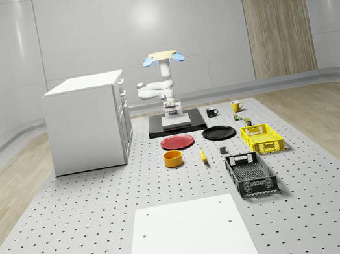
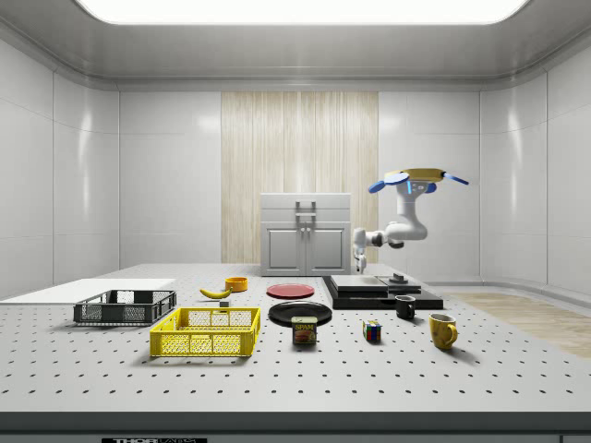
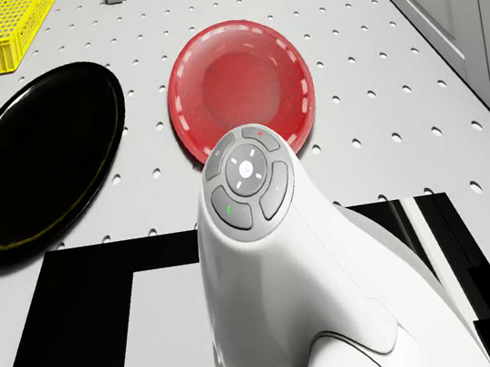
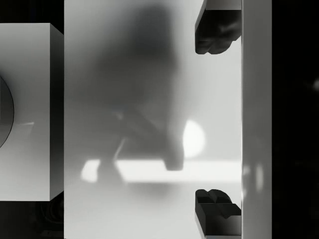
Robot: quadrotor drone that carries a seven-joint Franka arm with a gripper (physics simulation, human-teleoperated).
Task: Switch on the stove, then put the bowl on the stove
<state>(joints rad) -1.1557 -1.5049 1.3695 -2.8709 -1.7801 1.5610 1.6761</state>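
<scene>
A pale grey pegboard table top, dotted with small holes, takes up the middle of the room. Nearest in the whole-scene view lies a white panel (image 1: 186, 239). Beyond it, toward that view's right, sit a black crate (image 1: 251, 174) and then a yellow crate (image 1: 262, 138). Between them and the centre lie a banana (image 1: 203, 156) and the orange bowl (image 1: 173, 158), which rests on the table top, well apart from the stove. Just past the bowl are a red plate (image 1: 178, 141) and a black plate (image 1: 218, 133), side by side.

Behind the plates lies the stove (image 1: 176, 123), a flat black slab with a pale top. The drone (image 1: 163, 58) hovers above it, blue rotors spread under a tan disc. Its white arm (image 1: 158, 91) folds downward, and the gripper (image 1: 172, 108) hangs close over the stove top. In the wrist view the two dark fingertips (image 4: 215, 32) stand wide apart with nothing between them, above the pale surface.

To the whole-scene view's right of the stove stand a black mug (image 1: 211, 112) and a yellow mug (image 1: 235, 106). To its left rises a white cabinet (image 1: 89, 121).

Farthest back, glossy grey walls curve around the room, with a wood panel (image 1: 275, 13) on the rear wall.
</scene>
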